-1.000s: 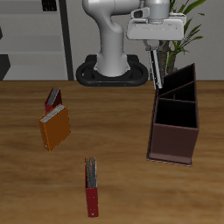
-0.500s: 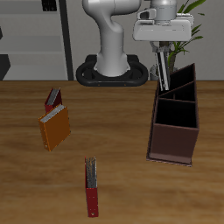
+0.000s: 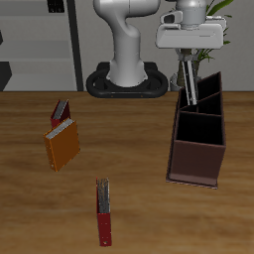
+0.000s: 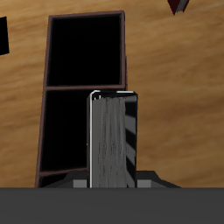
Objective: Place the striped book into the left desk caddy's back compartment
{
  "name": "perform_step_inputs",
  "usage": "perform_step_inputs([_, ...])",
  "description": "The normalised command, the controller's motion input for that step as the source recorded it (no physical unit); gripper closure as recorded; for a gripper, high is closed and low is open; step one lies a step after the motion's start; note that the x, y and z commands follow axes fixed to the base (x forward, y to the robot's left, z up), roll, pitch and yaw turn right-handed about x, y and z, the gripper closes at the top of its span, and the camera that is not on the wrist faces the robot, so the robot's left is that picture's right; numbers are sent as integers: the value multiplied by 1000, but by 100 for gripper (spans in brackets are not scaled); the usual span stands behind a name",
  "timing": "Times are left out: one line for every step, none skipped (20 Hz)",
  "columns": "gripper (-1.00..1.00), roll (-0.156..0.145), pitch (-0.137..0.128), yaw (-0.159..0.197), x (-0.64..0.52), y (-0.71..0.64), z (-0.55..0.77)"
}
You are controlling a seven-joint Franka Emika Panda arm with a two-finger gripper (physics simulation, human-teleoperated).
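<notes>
My gripper [image 3: 186, 61] is shut on the striped book [image 3: 190, 82], which hangs edge-on below it, tilted, above the far end of the left desk caddy [image 3: 198, 149]. The caddy is a long dark reddish-brown box with three sections. The book's lower end is over the back compartment [image 3: 206, 92], at about rim height. In the wrist view the striped book [image 4: 114, 140] fills the middle, with the caddy's dark sections [image 4: 85, 61] open beyond it.
An orange book [image 3: 62, 145] stands near the table's middle depth with a small dark book [image 3: 60, 111] behind it. A dark red book [image 3: 103, 212] lies near the front edge. The robot base [image 3: 124, 79] and a plant [image 3: 213, 40] are behind the caddy.
The gripper with the striped book has moved sideways toward the caddy, from beside its back end to over the back compartment. The book is about as tilted as before.
</notes>
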Motion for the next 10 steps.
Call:
perform_step_inputs([100,36,18,24,249,150,29])
perform_step_inputs([100,-68,15,-51,348,84,14])
perform_step_inputs([100,20,41,-12,237,150,-9])
perform_step_inputs([100,20,16,7,218,151,-14])
perform_step_inputs([100,-52,24,-47,192,71,-10])
perform_step_inputs([100,1,-7,5,152,146,-2])
perform_step_inputs([100,0,0,0,-205,-185,-15])
perform_step_inputs([100,8,102,-81,549,430,-145])
perform_step_inputs([100,25,19,11,93,222,-103])
perform_step_inputs([100,0,0,0,-220,-158,-9])
